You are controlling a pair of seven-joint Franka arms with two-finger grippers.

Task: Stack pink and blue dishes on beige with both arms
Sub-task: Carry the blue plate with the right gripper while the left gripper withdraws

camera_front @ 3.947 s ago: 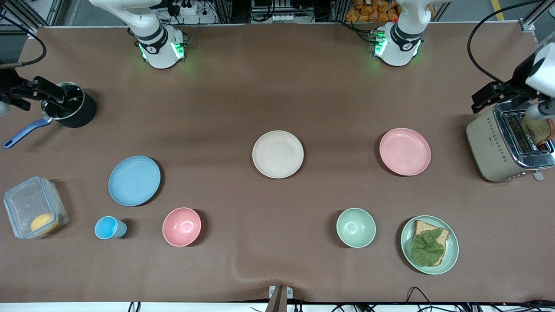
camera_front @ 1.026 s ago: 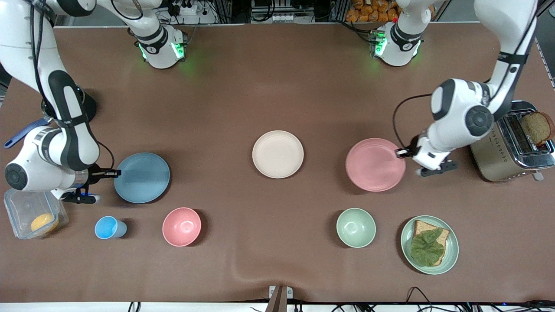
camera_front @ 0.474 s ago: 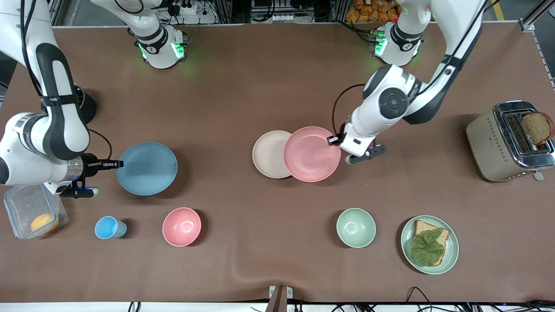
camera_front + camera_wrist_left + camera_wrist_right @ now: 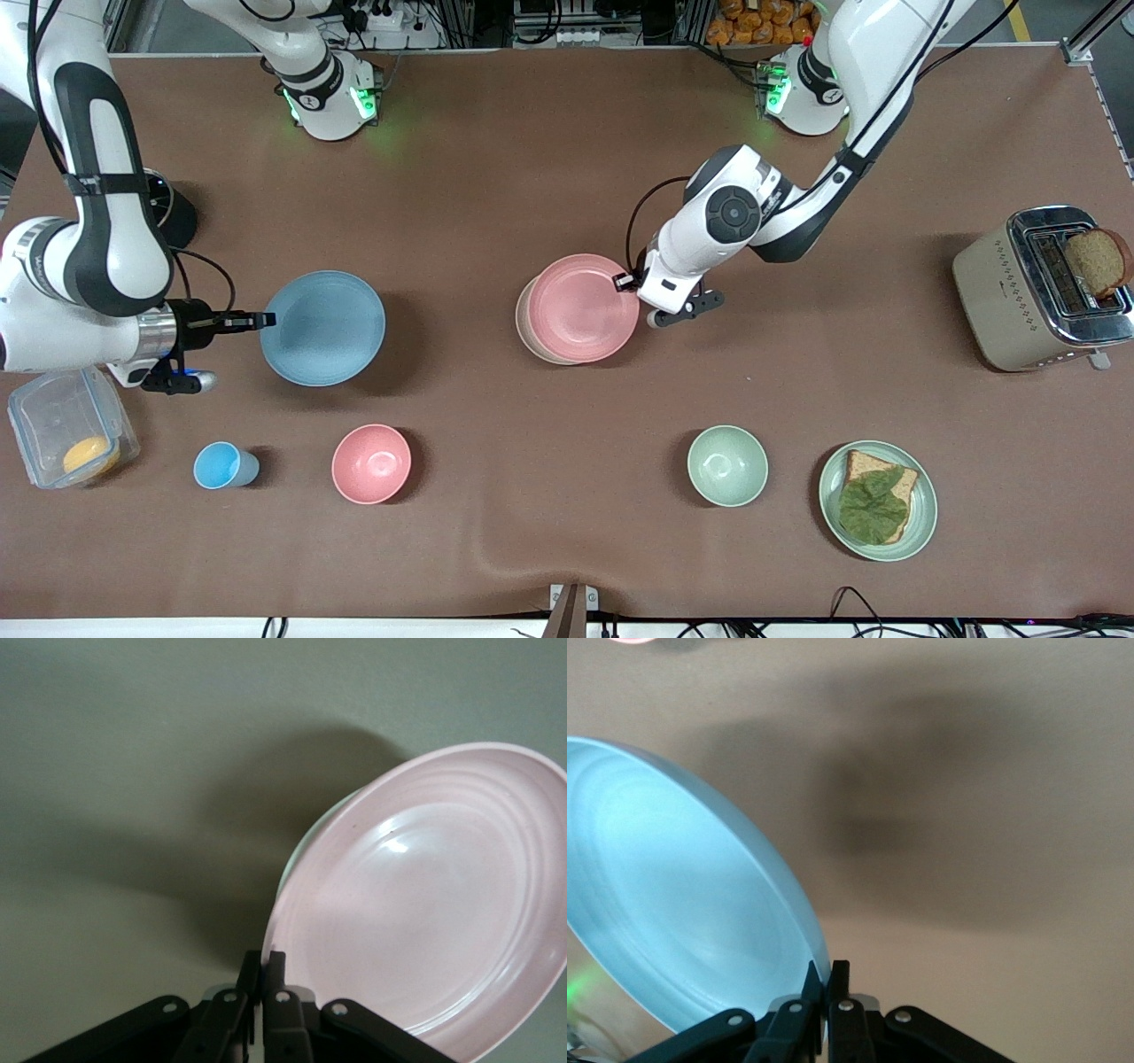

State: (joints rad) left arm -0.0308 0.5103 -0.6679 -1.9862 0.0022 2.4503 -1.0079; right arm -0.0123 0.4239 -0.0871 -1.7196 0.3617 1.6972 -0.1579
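Note:
The pink plate hangs just over the beige plate, covering nearly all of it; only a thin beige crescent shows. My left gripper is shut on the pink plate's rim. In the left wrist view the pink plate fills the right part of the frame with its rim pinched in the left gripper. The blue plate is held tilted above the table toward the right arm's end, its rim pinched by my right gripper. The right wrist view shows the blue plate clamped in the right gripper.
A small blue cup, a pink bowl, a green bowl and a green plate with bread and leaf line the table's near side. A toaster stands at the left arm's end, a clear food box at the right arm's.
The left arm carried the pink plate from beside the toaster to over the beige plate. The right arm lifted the blue plate and moved it toward the middle.

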